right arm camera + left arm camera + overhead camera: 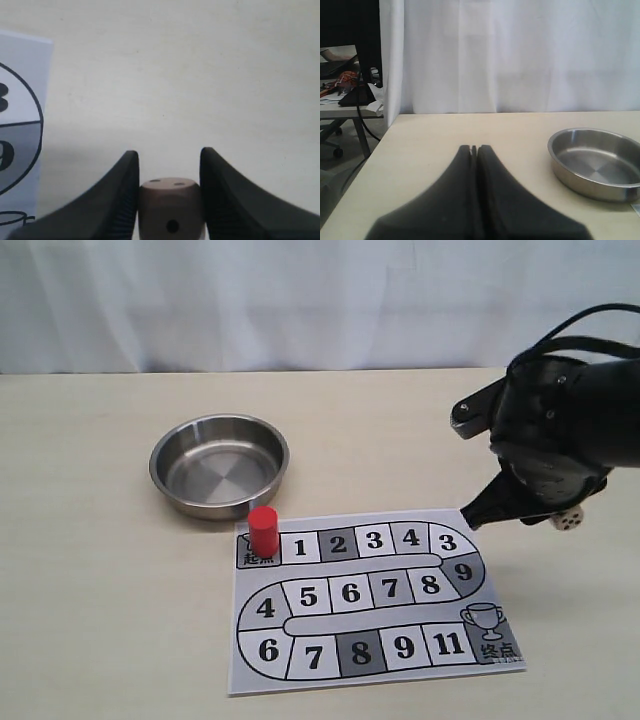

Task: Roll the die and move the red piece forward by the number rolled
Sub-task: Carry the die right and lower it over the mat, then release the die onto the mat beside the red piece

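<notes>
The right arm's black casing (570, 420) is covering most of its own gripper in the exterior view. Only one dark finger and a corner of the small pale wooden-tan cube die with black pips (567, 521) are peeking out beneath it, just off the right edge of the printed paper game board with numbered squares (300, 680). The die's pips are too small to count there.

The right wrist view is filling that gap. The right gripper (169, 153) is clamping the die (171, 210) between its two black fingers, near their tips. One face is showing a single pip and another face two pips. The lower edge of the frame is cutting off the rest of the die. A corner of the board (20, 100) is showing at one side.

The left gripper (474, 148) is not appearing in the exterior view. Its own wrist view is showing its fingers pressed together with nothing between them, above the pale beige table (100, 590).

The round shallow stainless steel bowl (160, 455) is sitting empty behind the board. The edge of the left wrist view is cropping part of the bowl (560, 165).

The small red upright cylinder piece (264, 529) is standing on the board's start square, beside square 1 and near the bowl. It is showing only in the exterior view.
</notes>
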Available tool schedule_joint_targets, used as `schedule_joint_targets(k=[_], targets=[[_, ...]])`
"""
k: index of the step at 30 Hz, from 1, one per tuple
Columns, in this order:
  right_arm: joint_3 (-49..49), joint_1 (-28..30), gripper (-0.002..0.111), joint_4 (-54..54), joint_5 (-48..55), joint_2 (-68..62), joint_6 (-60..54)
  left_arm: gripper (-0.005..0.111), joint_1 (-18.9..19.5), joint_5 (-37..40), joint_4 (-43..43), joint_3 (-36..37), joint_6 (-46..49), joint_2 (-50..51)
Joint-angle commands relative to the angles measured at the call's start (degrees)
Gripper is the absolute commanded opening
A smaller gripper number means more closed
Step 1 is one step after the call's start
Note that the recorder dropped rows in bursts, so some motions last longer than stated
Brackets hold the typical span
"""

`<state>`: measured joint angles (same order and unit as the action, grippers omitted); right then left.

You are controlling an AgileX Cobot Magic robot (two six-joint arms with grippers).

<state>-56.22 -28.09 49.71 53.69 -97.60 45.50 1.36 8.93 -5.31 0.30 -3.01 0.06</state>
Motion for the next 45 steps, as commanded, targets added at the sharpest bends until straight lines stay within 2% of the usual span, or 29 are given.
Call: schedule_joint_targets(k=[1,4,7,9,12,15,17,18,45], targets=[[2.41,0.30,0.004,0.92,-4.30,0.61,2.65,0.000,-0.01,-0.79,-0.03,-0.30,-0.02,-0.06],[2.42,0.30,0.004,-4.53,-9.73,0.61,1.37,0.000,-0.01,-0.79,-0.03,-0.30,-0.02,-0.06],[2.42,0.30,0.005,-13.55,-19.47,0.61,-3.78,0.000,-0.01,-0.79,-0.03,-0.30,-0.02,-0.06],[2.42,0.30,0.012,-21.87,-26.28,0.61,-9.44,0.000,-0.01,-0.79,-0.03,-0.30,-0.02,-0.06],[2.42,0.30,0.036,-30.35,-32.01,0.61,-14.93,0.000,-0.01,-0.79,-0.03,-0.30,-0.02,-0.06],[2.42,0.30,0.067,-30.86,-32.14,0.61,-15.35,0.000,-0.01,-0.79,-0.03,-0.30,-0.02,-0.06],[2.42,0.30,0.083,-30.86,-30.95,0.61,-15.60,0.000,-0.01,-0.79,-0.03,-0.30,-0.02,-0.06],[2.42,0.30,0.087,-30.86,-30.62,0.61,-16.74,0.000,-0.01,-0.79,-0.03,-0.30,-0.02,-0.06],[2.42,0.30,0.088,-27.81,-30.69,0.61,-17.75,0.000,-0.01,-0.79,-0.03,-0.30,-0.02,-0.06]])
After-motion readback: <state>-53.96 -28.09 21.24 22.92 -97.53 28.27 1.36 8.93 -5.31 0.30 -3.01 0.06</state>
